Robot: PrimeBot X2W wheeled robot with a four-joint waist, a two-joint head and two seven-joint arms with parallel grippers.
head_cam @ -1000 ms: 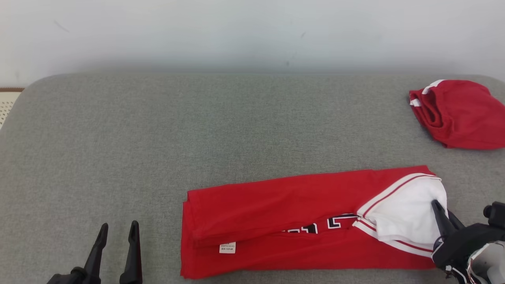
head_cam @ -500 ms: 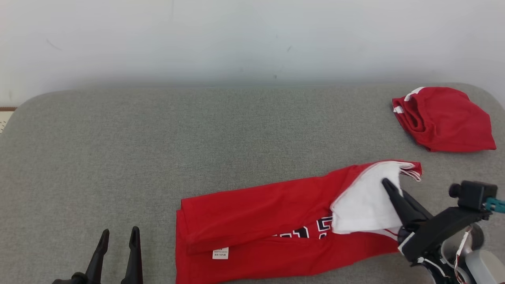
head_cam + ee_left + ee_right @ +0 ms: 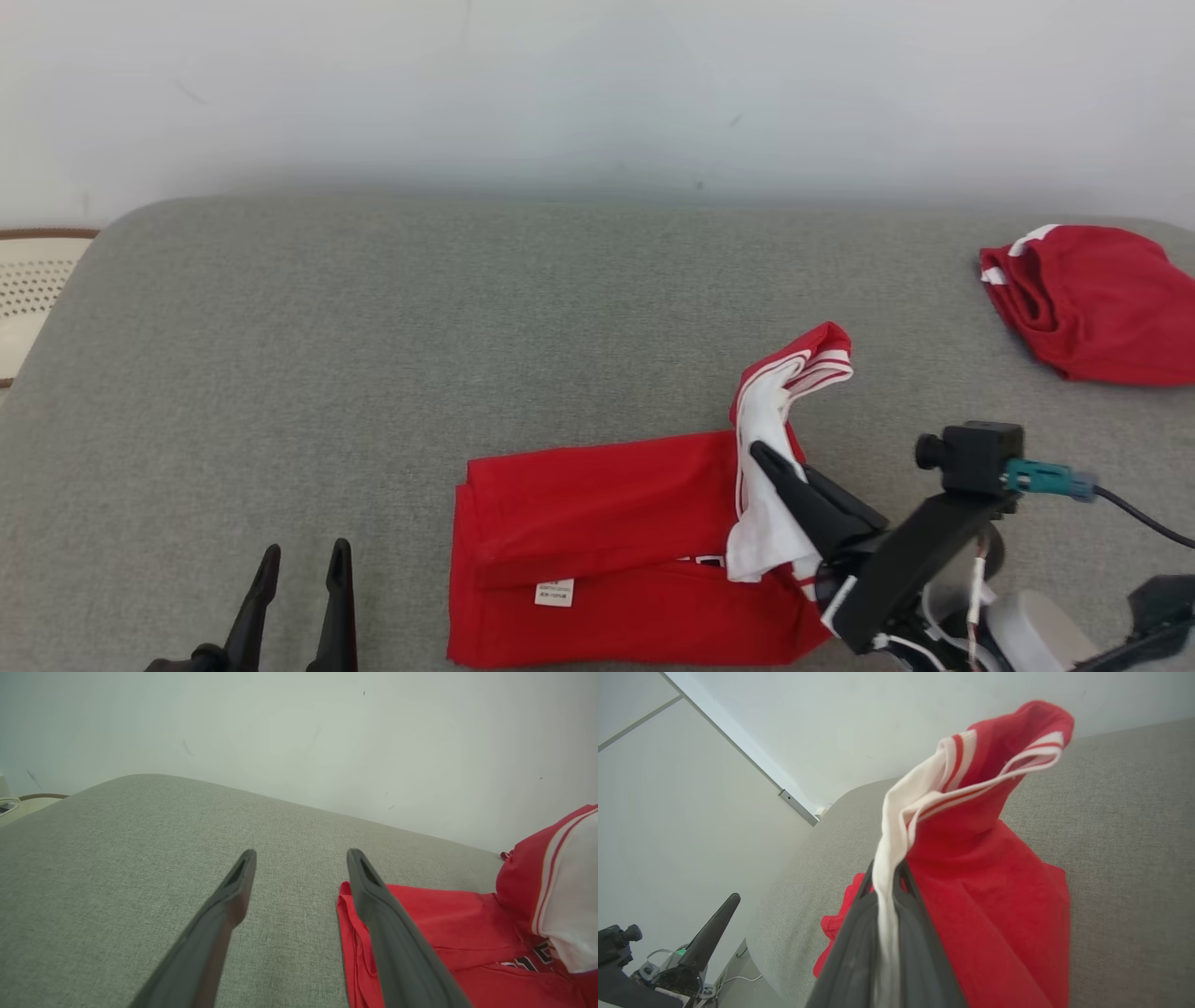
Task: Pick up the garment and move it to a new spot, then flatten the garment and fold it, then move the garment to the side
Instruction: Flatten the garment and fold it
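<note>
A red garment (image 3: 597, 523) with white trim lies folded lengthwise on the grey cushioned surface (image 3: 420, 317). My right gripper (image 3: 761, 455) is shut on the garment's white-lined end and holds it lifted and curled over the rest. In the right wrist view the white and red cloth (image 3: 971, 826) is pinched between the dark fingers (image 3: 915, 914) and rises above them. My left gripper (image 3: 301, 562) stands open at the lower left, apart from the garment's left edge. In the left wrist view its fingers (image 3: 233, 891) are spread, and the garment (image 3: 448, 924) lies just right of them.
A second red garment (image 3: 1092, 299) lies bunched at the far right of the surface. A pale wall (image 3: 597, 84) runs behind it. A woven object (image 3: 28, 289) sits past the left edge. Bare grey surface stretches to the left and back.
My right gripper has carried the garment's white-lined end up and to the left, doubling it over the rest. The camera has shifted too. The left gripper stays open.
</note>
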